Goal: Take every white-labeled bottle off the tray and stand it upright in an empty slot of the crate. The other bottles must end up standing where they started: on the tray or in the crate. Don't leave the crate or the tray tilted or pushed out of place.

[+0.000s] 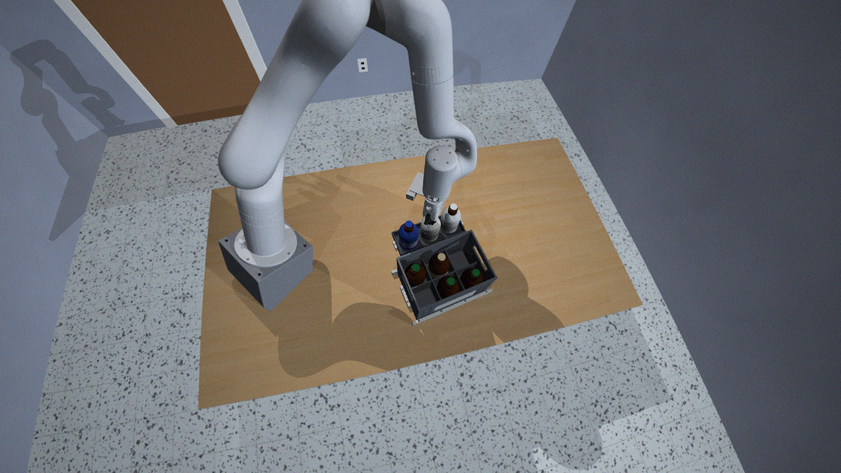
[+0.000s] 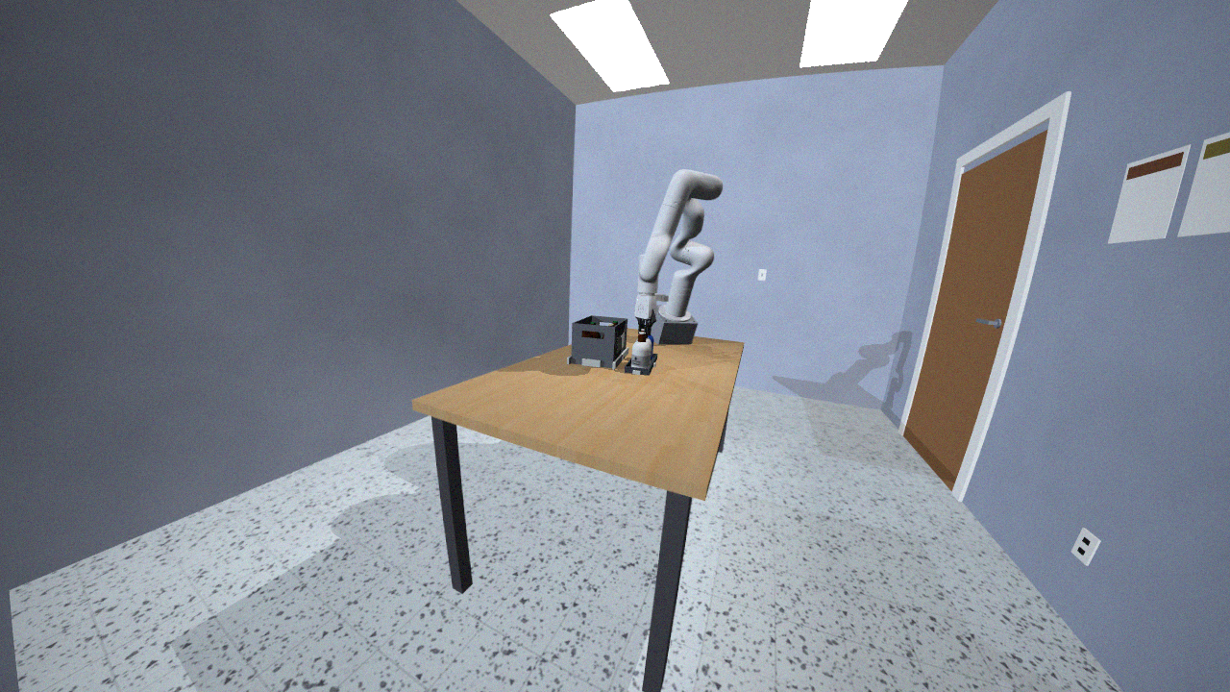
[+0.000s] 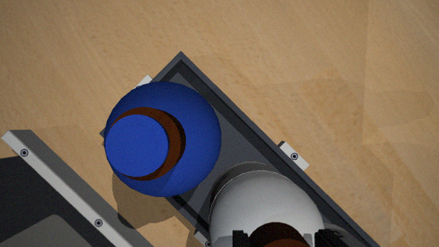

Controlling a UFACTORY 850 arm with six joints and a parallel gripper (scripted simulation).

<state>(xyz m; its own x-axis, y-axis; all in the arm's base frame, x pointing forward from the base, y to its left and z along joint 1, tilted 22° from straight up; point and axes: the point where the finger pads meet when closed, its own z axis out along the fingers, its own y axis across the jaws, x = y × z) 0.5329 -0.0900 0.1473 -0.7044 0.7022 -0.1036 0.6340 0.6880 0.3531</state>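
A dark tray (image 1: 425, 242) holds three upright bottles: a blue-labeled one (image 1: 409, 233) at the left, a white-labeled one (image 1: 430, 229) in the middle and a second white-labeled one (image 1: 451, 219) at the right. My gripper (image 1: 431, 217) comes straight down on the middle bottle. In the wrist view the fingers are shut on the brown neck of this white-labeled bottle (image 3: 265, 206), which stands on the tray; the blue bottle (image 3: 161, 138) is beside it. The dark crate (image 1: 445, 275) sits right in front of the tray.
The crate holds several brown bottles, three with green caps (image 1: 415, 270) and one with a pale cap (image 1: 439, 261); a corner slot (image 1: 464, 253) looks empty. The arm's base (image 1: 265, 264) stands at the left of the table. The crate also shows in the exterior view (image 2: 598, 339).
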